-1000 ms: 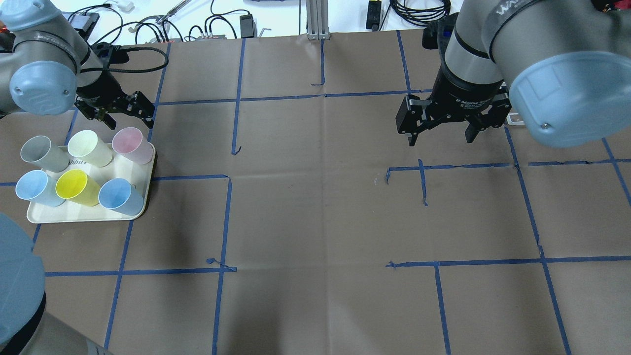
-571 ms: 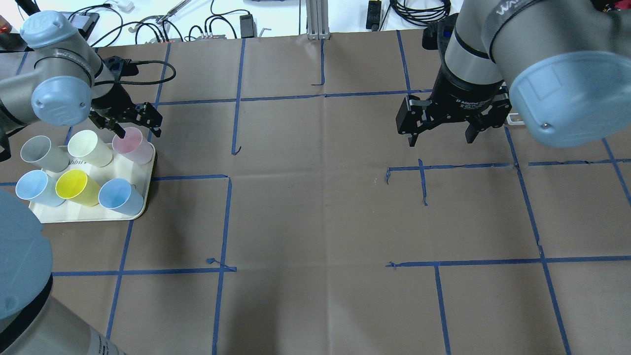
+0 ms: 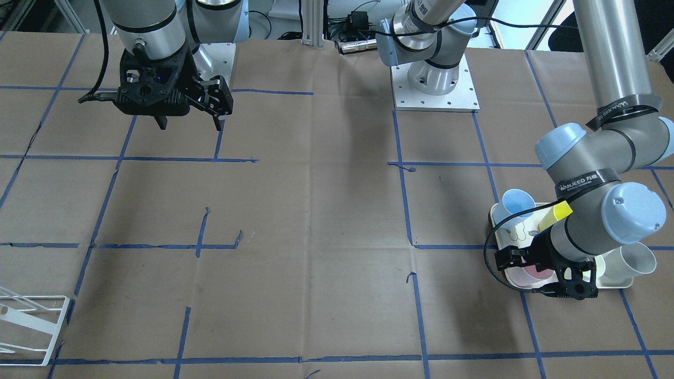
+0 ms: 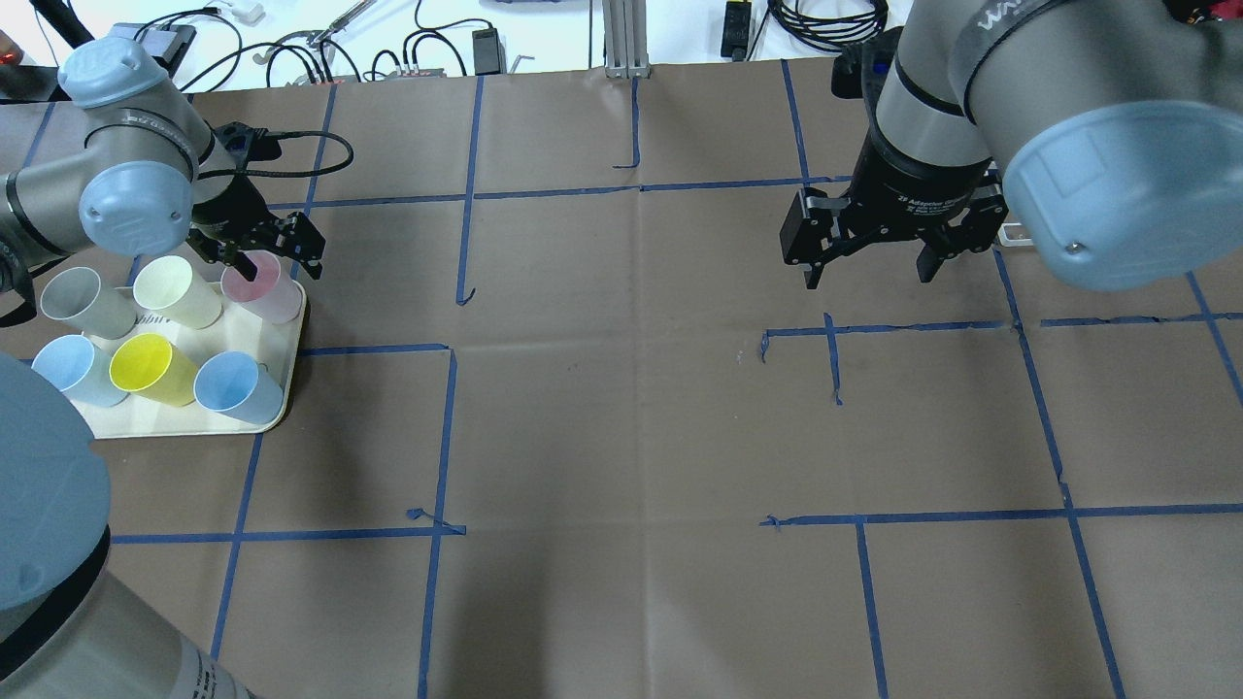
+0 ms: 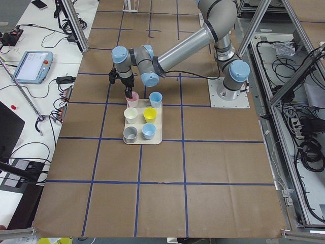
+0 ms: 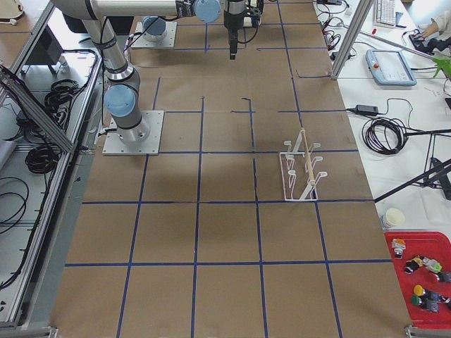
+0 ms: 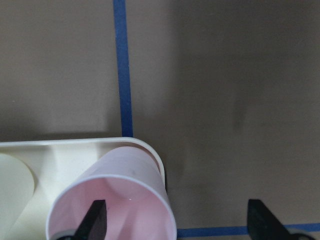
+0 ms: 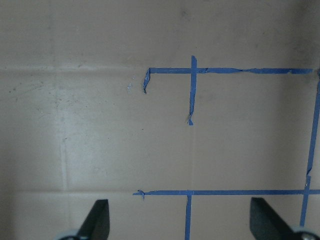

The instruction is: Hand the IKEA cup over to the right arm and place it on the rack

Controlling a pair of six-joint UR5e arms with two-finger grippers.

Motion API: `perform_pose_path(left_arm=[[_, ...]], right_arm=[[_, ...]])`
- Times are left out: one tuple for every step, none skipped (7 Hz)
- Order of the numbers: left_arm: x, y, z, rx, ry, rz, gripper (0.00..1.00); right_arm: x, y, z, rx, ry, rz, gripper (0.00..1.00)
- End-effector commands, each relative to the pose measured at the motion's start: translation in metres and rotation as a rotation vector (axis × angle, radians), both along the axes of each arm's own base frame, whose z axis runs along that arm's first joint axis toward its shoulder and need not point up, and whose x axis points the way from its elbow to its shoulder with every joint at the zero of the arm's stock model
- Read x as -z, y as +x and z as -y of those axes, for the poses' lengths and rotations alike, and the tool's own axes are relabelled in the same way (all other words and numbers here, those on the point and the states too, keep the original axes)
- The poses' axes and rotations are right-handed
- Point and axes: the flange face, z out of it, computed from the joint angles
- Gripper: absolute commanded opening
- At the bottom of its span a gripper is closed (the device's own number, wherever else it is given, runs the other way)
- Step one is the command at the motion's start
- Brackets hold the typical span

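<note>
You've got L end effector open, upper left, straddling rim of pink cup on tray; R end effector open, empty, upper right.

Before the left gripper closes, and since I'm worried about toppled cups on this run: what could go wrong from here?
1. The left gripper is open, with one finger over the mouth of the pink cup and the other outside it. Closing would pinch a single wall, so the cup may tilt or slip.
2. The pink cup stands at the corner of the tray, so a sideways drag could tip it over the rim.
3. The cream cup stands close beside it and could get knocked.
</note>
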Motion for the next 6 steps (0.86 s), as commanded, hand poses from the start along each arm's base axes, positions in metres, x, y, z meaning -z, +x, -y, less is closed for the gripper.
perform_pose_path(left_arm=[[-0.0012,0.0016,0.0012,0.029,-0.005,0.004,0.58],[-0.0024,0.002,0.0018,0.041,-0.006,0.005,0.41],[-0.0047,0.0034,0.0024,0.072,-0.01,0.006,0.22],[-0.0061,0.004,0.0032,0.08,-0.012,0.01,0.07],[-0.0066,0.0041,0.0035,0.081,-0.012,0.01,0.0],[-0.0109,0.0046,0.0056,0.081,-0.021,0.011,0.0]], right_arm=[[0.0012,0.0002,0.0014,-0.001,0.002,0.0,1.0],[0.0028,0.0002,0.0002,0.001,0.007,0.001,1.0],[0.0006,0.001,0.0011,-0.003,0.002,0.002,1.0],[-0.0001,0.0008,0.0001,-0.004,0.001,0.0,1.0],[0.0028,0.0009,0.0012,-0.004,0.007,0.0,1.0],[0.0043,0.001,0.0009,-0.003,0.01,0.001,1.0]])
